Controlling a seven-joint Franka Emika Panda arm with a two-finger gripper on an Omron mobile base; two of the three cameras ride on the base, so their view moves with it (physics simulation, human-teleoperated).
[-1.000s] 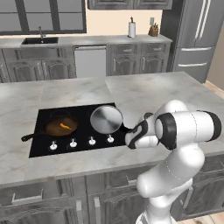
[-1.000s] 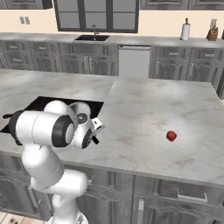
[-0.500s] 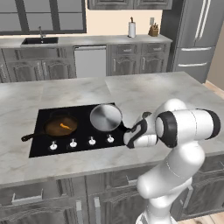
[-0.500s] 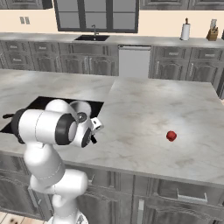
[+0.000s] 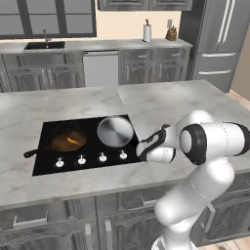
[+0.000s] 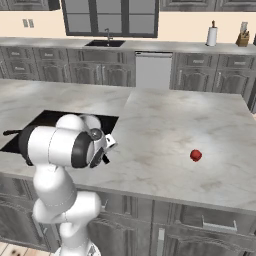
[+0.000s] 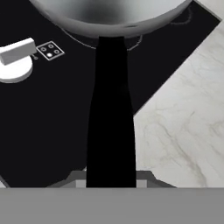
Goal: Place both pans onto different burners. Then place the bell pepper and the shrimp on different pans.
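On the black cooktop (image 5: 49, 166), the shiny steel pan (image 5: 115, 131) is over the right rear burner, its black handle (image 7: 110, 113) pointing to the front right. My gripper (image 5: 141, 150) is shut on that handle. In the hand view the handle runs up from between my gripper (image 7: 111, 177) fingertips to the pan's rim (image 7: 109, 17), with a faint burner ring (image 7: 75, 38) under it. The dark skillet (image 5: 68, 141) sits on the left burner with the orange shrimp (image 5: 72, 140) inside. The red bell pepper (image 6: 196, 155) lies on the counter far to the right.
White knobs (image 5: 80, 159) line the cooktop's front edge, and one of them (image 7: 15, 65) is close to the handle's left. Marble counter (image 5: 161, 107) surrounds the cooktop. A sink (image 5: 44, 45) and paper towel roll (image 5: 147, 32) are on the back counter.
The steel pan has edged slightly left over the cooktop, with the gripper still shut on its handle. The skillet, shrimp and bell pepper have stayed put.
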